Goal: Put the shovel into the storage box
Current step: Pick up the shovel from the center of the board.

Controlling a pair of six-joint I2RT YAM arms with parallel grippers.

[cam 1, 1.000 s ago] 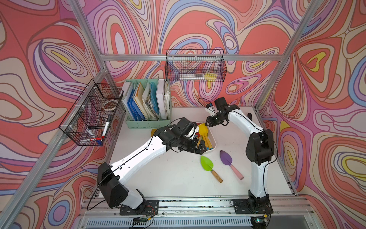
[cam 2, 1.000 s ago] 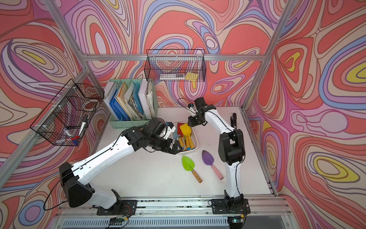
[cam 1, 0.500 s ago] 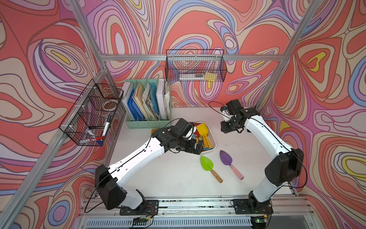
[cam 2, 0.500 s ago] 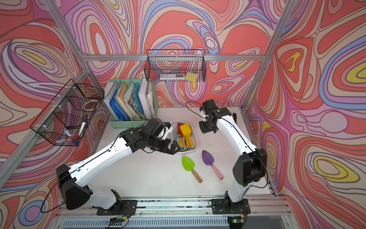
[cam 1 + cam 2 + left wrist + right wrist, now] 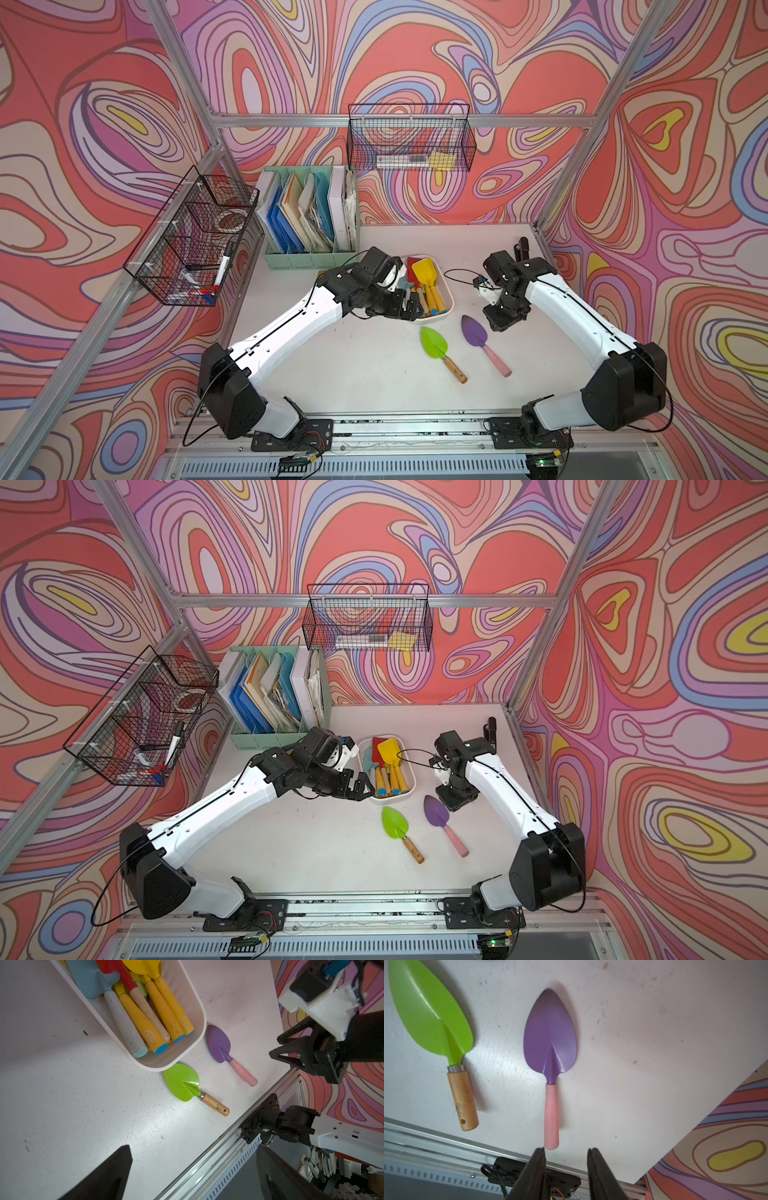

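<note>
Right tool (image 5: pixel 566 1167), jaws part-open and empty, hangs above worktop (image 5: pixel 353 365) near purple shovel (image 5: pixel 473 330) with pink handle; left tool (image 5: pixel 359 787), jaws wide and empty, beside white storage box (image 5: pixel 446 309) holding shovels; green wooden-handled shovel (image 5: pixel 434 341) lies between; left wrist view shows yellow handles with blue ends

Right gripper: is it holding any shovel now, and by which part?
Nothing is held. The right gripper is open above the table, near the purple shovel, not touching it. The left gripper is empty too.
</note>
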